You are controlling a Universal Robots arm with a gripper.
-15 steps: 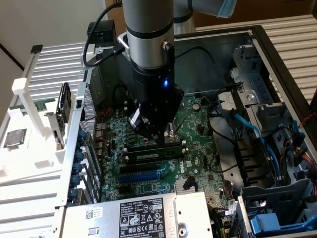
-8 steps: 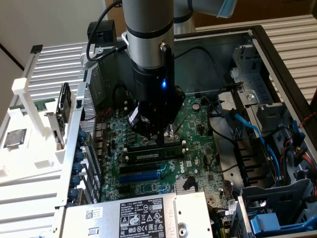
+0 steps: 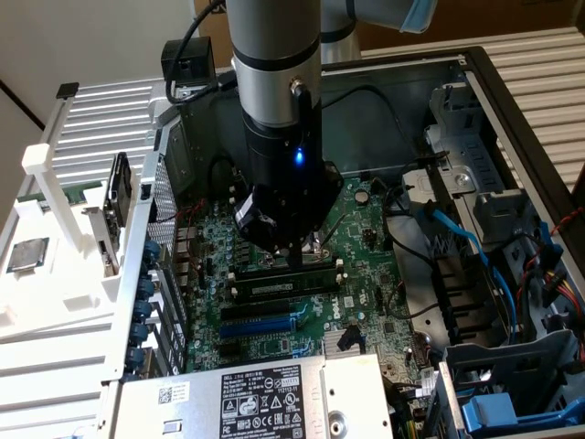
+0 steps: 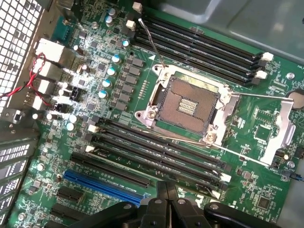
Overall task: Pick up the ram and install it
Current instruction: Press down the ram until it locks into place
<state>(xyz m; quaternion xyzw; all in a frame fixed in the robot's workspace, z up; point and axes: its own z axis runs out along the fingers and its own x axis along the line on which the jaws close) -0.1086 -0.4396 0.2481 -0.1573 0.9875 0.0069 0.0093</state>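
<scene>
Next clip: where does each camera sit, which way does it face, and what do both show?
Exterior view: off the arm, above the open computer case, looking down at the motherboard; the arm descends to the gripper over the memory slots.
Wrist view: on the wrist, facing the board; the gripper shows.
Shared: motherboard, memory slots, blue slot.

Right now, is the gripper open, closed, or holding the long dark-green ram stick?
Gripper: closed, fingertips pressed together over the long black memory slots with white end clips; nothing visibly held between them.
</scene>
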